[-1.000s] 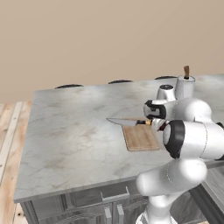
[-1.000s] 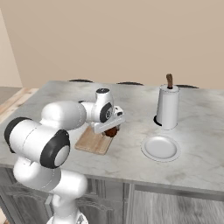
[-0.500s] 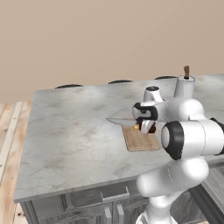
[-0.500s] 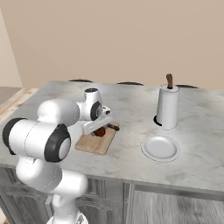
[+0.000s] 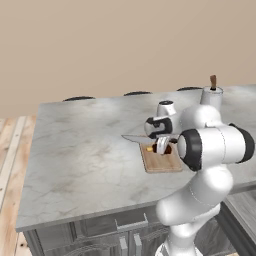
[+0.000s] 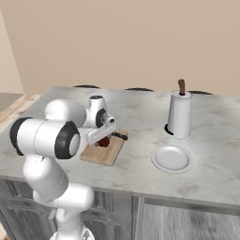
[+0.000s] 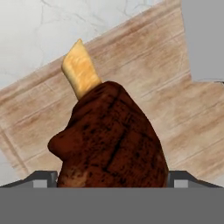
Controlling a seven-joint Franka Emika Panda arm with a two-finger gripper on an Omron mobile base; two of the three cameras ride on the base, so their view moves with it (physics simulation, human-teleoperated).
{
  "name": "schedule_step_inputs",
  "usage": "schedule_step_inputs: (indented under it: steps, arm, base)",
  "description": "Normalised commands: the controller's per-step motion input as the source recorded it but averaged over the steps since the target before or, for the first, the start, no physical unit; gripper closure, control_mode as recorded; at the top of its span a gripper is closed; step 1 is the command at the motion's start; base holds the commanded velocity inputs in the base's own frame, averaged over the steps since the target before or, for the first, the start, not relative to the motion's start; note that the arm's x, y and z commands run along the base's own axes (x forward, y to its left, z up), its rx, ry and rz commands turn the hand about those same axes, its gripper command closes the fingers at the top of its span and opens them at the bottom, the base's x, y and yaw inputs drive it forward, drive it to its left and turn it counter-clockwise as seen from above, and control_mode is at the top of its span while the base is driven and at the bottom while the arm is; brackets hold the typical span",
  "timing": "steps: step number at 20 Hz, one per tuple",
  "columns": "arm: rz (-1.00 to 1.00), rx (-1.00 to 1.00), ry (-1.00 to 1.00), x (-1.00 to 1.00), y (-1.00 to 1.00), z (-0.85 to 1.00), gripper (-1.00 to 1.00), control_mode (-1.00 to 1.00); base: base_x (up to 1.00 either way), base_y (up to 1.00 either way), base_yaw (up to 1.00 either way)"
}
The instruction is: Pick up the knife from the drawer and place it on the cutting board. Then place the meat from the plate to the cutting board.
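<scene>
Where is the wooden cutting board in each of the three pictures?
Left base view: the cutting board lies right of middle on the counter, just left of the arm's big joint.
Right base view: it lies left of middle, under the arm's hand.
Hand view: its wood grain runs slantwise behind everything.
Shared landmark: the meat, a dark reddish-brown lump held in the gripper just above the board, also seen in the left base view and the right base view.
</scene>
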Motion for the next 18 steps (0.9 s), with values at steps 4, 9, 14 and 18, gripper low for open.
schedule_step_inputs:
  steps: [4,9,14,18]
  arm:
    - [0.06,0.01,0.03,0.02,0.00,-0.20,1.00,-1.00]
    - [0.06,0.00,0.04,0.03,0.00,-0.20,1.00,-1.00]
    - [0.04,0.00,0.04,0.02,0.00,-0.14,-1.00,-1.00]
    - [0.00,0.00,0.00,-0.05,-0.02,-0.01,-1.00,-1.00]
  base:
    - [0.00,0.00,0.00]
    - [0.00,0.00,0.00]
    - [0.00,0.00,0.00]
    - [0.00,0.00,0.00]
